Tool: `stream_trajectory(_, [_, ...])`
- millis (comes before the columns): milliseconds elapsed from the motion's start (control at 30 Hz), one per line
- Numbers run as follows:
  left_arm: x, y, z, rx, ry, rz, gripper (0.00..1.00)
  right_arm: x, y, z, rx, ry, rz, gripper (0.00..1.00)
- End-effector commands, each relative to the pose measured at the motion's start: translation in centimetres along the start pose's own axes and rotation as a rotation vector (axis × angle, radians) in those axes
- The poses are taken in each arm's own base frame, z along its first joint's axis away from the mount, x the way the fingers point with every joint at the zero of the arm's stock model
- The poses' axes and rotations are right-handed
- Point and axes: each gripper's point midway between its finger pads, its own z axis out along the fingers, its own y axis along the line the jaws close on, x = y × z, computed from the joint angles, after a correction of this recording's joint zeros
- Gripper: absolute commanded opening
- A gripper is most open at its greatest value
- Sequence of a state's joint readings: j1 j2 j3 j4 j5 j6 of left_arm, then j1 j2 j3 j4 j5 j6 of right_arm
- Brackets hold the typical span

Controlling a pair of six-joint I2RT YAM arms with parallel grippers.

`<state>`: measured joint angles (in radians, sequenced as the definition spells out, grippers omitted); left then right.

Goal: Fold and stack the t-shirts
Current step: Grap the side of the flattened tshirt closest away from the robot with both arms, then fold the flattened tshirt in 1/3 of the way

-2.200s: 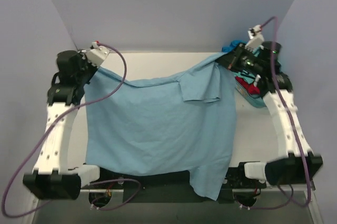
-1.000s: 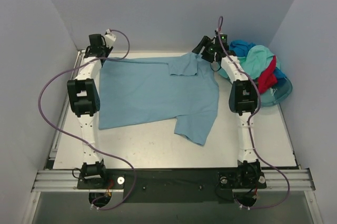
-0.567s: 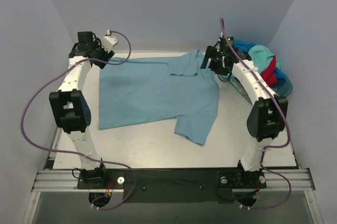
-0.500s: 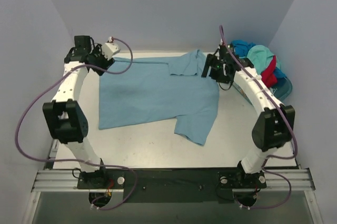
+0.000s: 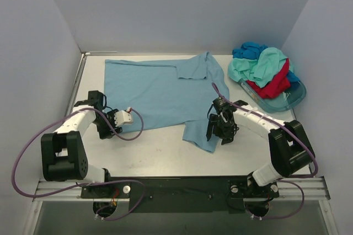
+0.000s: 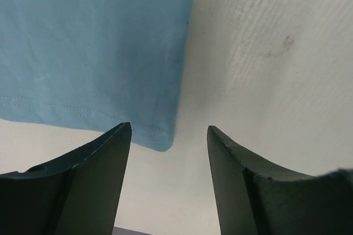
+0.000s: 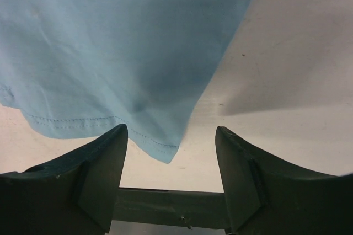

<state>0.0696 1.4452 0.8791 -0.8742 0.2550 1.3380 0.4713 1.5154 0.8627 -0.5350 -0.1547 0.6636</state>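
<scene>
tabletop [image 5: 165,155]; left gripper [image 6: 169,128], right gripper [image 7: 171,129] low, agape, maybe touching t-shirt [image 5: 154,91]

The light sky-blue short-sleeved t-shirt [image 5: 160,94] is soft, matt cloth with a fine, even weave. Rows of small stitches run along its hem, and shallow creases cross it. Under it, the flat white table [image 5: 165,155] looks matt and a little rough, with faint grain and small dark specks. To the right of this shirt, the translucent teal tub [image 5: 288,101] is smooth, slightly glossy plastic. The mint-green shirt [image 5: 259,67], the red shirt [image 5: 274,85] and the deeper blue shirt [image 5: 248,51] heaped on it are matt, crumpled cloth. The dark fingers [image 6: 94,174] of the left gripper [image 6: 168,133] and the fingers [image 7: 242,180] of the right gripper [image 7: 171,135] look like hard, smooth plastic with a dull sheen.
</scene>
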Motion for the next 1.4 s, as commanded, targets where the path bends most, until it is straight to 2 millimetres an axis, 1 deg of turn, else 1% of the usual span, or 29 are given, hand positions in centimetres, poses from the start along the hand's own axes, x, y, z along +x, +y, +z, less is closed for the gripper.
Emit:
stream_trajectory(0, [-0.1,4.0,-0.2,-0.180,0.000,0.082,0.68,1.4,1.0,0.9,-0.040,0.018,0.051,0.59])
stream_trajectory(133, [0.3,3.5,1.4,-0.181,-0.009,0.112,0.68,2.2,1.9,2.4,-0.081,0.072,0.069,0.49])
stream_trajectory(167, [0.1,3.1,1.8,-0.168,-0.016,0.122,0.67,2.5,1.7,2.8,-0.070,0.086,0.075,0.40])
stream_trajectory(200, [0.1,2.8,2.1,-0.158,-0.016,0.126,0.66,2.6,1.4,3.0,-0.060,0.092,0.083,0.36])
stream_trajectory(233, [0.2,2.4,2.4,-0.148,-0.013,0.128,0.66,2.7,1.1,3.1,-0.054,0.093,0.090,0.26])
stream_trajectory(267, [0.2,2.2,2.5,-0.142,-0.012,0.128,0.60,2.9,0.7,3.2,-0.046,0.093,0.095,0.21])
stream_trajectory(300, [0.4,1.7,2.8,-0.122,-0.011,0.126,0.51,2.8,0.6,2.9,-0.051,0.081,0.101,0.11])
stream_trajectory(333, [0.5,1.6,2.9,-0.120,-0.009,0.128,0.45,3.0,0.2,2.9,-0.049,0.077,0.109,0.04])
stream_trajectory(367, [0.5,1.5,2.9,-0.122,-0.006,0.130,0.26,2.8,0.0,2.5,-0.057,0.066,0.121,0.00])
stream_trajectory(433, [0.4,1.9,2.4,-0.136,-0.004,0.119,0.00,3.0,-0.5,1.8,-0.072,0.055,0.141,0.00])
stream_trajectory(467, [0.2,2.0,2.1,-0.141,-0.011,0.094,0.00,3.3,-0.7,1.5,-0.077,0.064,0.140,0.00])
stream_trajectory(567, [-0.7,2.6,-0.6,-0.148,-0.022,0.058,0.00,4.1,-1.4,-0.7,-0.092,0.043,0.122,0.00])
stream_trajectory(600, [-0.8,2.1,-1.3,-0.122,-0.017,0.053,0.00,4.5,-1.5,-1.1,-0.098,0.045,0.116,0.00])
stream_trajectory(667, [-1.0,1.0,-2.8,-0.113,-0.015,0.075,0.00,5.4,-1.4,-3.2,-0.153,0.026,0.103,0.00])
stream_trajectory(700, [-0.9,0.5,-3.2,-0.101,-0.010,0.078,0.00,6.8,-1.9,-3.7,-0.139,0.060,0.097,0.00])
stream_trajectory(733, [-0.8,-0.6,-4.0,-0.072,-0.004,0.092,0.00,7.2,-1.6,-4.8,-0.173,0.042,0.091,0.00])
stream_trajectory(767, [-0.8,-1.1,-4.5,-0.063,-0.001,0.099,0.00,8.7,-2.2,-5.6,-0.159,0.082,0.092,0.00])
stream_trajectory(800, [-0.8,-2.0,-5.4,-0.038,0.008,0.092,0.00,9.3,-2.3,-6.6,-0.178,0.071,0.086,0.00])
stream_trajectory(833, [-0.8,-2.3,-5.9,-0.028,0.010,0.088,0.00,10.6,-2.7,-7.5,-0.174,0.099,0.092,0.00])
stream_trajectory(867, [-0.9,-2.8,-7.1,-0.017,0.011,0.068,0.00,10.8,-2.7,-8.4,-0.209,0.072,0.087,0.00])
stream_trajectory(933, [-1.1,-2.9,-8.2,-0.016,0.005,0.036,0.00,11.4,-3.0,-9.8,-0.224,0.068,0.098,0.00])
stream_trajectory(1000, [-2.0,-1.9,-8.6,-0.048,-0.031,0.024,0.00,10.7,-2.9,-10.6,-0.224,0.047,0.094,0.00])
stream_trajectory(1033, [-2.3,-1.4,-8.6,-0.063,-0.044,0.011,0.00,9.8,-2.7,-11.0,-0.229,0.020,0.057,0.00])
stream_trajectory(1100, [-2.8,-0.1,-8.3,-0.087,-0.064,0.014,0.00,7.9,-2.5,-10.8,-0.207,0.028,0.006,0.00])
stream_trajectory(1167, [-3.1,1.2,-7.5,-0.093,-0.071,0.012,0.00,5.4,-2.3,-10.2,-0.202,0.020,-0.016,0.00])
stream_trajectory(1267, [-3.5,3.9,-5.7,-0.097,-0.081,-0.020,0.00,0.1,-1.7,-9.0,-0.210,-0.031,-0.009,0.00])
stream_trajectory(1300, [-3.9,4.8,-5.8,-0.114,-0.090,-0.036,0.00,-1.4,-1.3,-9.4,-0.214,-0.065,-0.053,0.00])
stream_trajectory(1333, [-3.9,5.7,-4.9,-0.105,-0.092,-0.047,0.00,-2.5,-1.2,-8.2,-0.196,-0.041,-0.057,0.00])
stream_trajectory(1367, [-4.3,6.7,-4.9,-0.119,-0.097,-0.058,0.00,-3.9,-0.7,-8.5,-0.206,-0.062,-0.098,0.00])
